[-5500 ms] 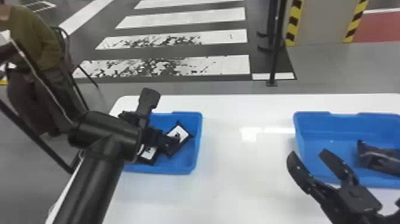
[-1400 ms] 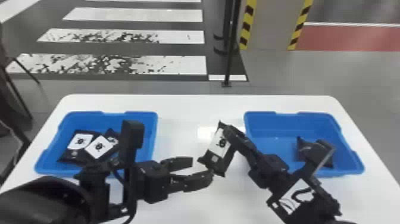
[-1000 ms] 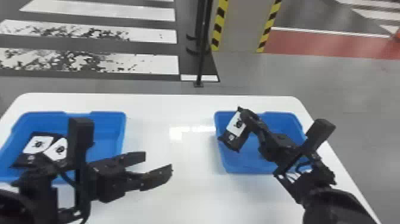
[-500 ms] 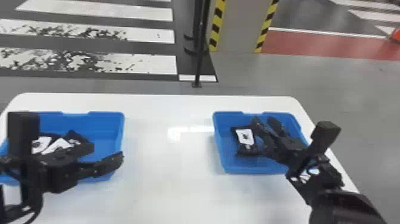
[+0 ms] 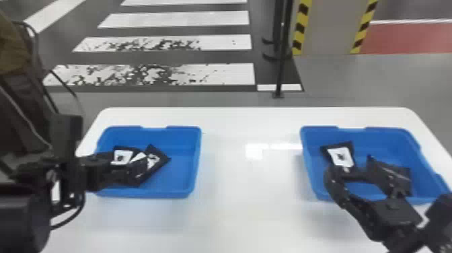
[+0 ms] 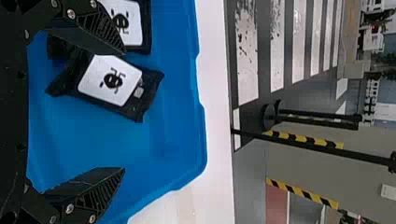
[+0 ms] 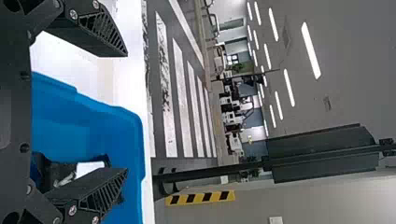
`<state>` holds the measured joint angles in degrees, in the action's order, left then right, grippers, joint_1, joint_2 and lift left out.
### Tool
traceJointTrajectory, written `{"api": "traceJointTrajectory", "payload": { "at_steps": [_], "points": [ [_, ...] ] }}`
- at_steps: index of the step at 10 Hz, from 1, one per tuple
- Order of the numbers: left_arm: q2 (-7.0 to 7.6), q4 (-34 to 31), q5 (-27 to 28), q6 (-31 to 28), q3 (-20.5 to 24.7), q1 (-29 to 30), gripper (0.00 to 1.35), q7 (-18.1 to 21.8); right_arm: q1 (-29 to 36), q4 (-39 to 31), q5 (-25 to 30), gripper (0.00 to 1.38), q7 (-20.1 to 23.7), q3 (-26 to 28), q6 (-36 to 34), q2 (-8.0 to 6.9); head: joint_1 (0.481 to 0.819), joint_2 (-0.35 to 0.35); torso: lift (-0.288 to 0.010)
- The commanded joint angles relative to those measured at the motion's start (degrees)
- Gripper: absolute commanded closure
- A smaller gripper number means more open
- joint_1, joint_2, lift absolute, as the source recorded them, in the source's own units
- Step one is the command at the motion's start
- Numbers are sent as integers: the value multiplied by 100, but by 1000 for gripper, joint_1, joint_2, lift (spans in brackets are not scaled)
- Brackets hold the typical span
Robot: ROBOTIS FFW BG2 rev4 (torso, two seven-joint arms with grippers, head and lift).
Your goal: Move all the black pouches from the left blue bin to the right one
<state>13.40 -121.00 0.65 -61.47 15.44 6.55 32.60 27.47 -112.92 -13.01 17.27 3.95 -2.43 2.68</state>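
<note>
Black, ribbed jaws gape wide on left gripper (image 5: 129, 165) and right gripper (image 5: 350, 167), near white-labelled pouches (image 6: 112, 84).

Glossy white table (image 5: 235, 215), smooth blue plastic bins (image 5: 175, 193)

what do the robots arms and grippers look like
The left arm and right arm are black; a thin black cable loops from the left one. The left gripper and right gripper each have two black, wedge-shaped fingers with slanted ribs and silvery screws.
</note>
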Motion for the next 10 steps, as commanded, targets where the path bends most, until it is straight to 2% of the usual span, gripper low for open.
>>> {"api": "traceJointTrajectory", "payload": {
  "at_steps": [1, 2, 5, 8, 10],
  "points": [
    [75, 267, 220, -111, 67, -234, 163, 1, 290, -106, -82, 148, -4, -98, 159, -127, 695, 131, -140],
    [128, 492, 357, -167, 56, -374, 163, 1, 375, -176, -139, 151, -4, -155, 159, -127, 695, 171, -140],
    [233, 1223, 620, -280, -207, -895, 163, 9, 431, -190, -333, 153, 5, -292, 116, -101, 695, 235, -140],
    [303, 1968, 666, -294, -858, -1331, 163, 53, 375, -120, -424, 153, 40, -372, 60, -92, 695, 228, -140],
    [286, 2250, 814, -420, -1053, -1457, 174, 53, 361, -78, -527, 154, 57, -372, 4, -92, 695, 207, -140]
  ]
}}
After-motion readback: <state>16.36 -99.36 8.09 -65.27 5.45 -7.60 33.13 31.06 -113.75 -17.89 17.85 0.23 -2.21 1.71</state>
